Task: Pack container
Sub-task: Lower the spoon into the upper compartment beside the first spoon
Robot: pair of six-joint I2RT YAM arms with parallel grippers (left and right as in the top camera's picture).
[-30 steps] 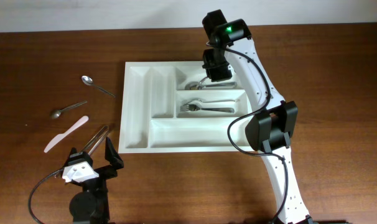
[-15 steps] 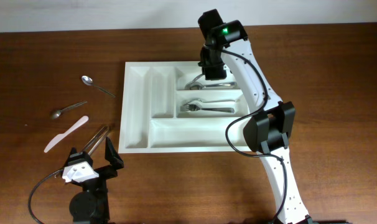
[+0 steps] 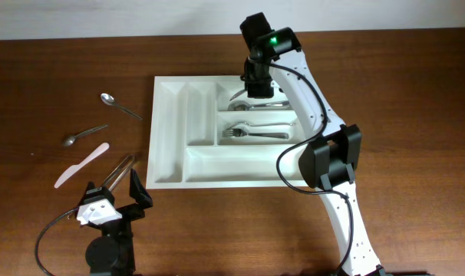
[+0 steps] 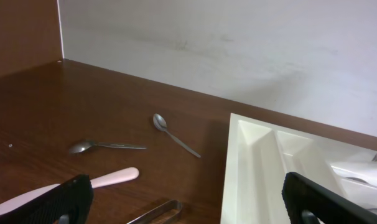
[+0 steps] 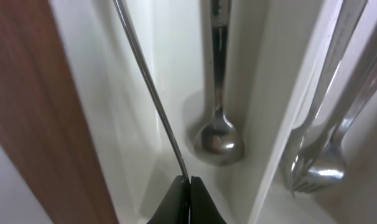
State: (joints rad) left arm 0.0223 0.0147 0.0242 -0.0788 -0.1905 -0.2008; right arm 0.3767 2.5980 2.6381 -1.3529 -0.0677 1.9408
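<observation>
Two steel spoons (image 3: pixel 119 106), a pale plastic knife (image 3: pixel 80 165) and metal tongs (image 3: pixel 119 170) lie unpacked beside the left gripper (image 4: pixel 191 200), its fingers wide apart. In the large white plastic cutlery tray (image 3: pixel 167 130) at mid-table, steel forks (image 5: pixel 319 168) and a rounded steel spoon (image 5: pixel 218 134) are already stowed. At its far compartment the right gripper (image 5: pixel 188 196) pinches a slim steel utensil (image 5: pixel 148 87).

One tray (image 3: pixel 167 153), two forks (image 3: pixel 255 133), one spoon (image 5: pixel 218 140) inside, one thin utensil (image 5: pixel 148 87), two loose spoons (image 3: pixel 119 105), one knife (image 3: pixel 81 165), one pair of tongs (image 3: pixel 119 170).
</observation>
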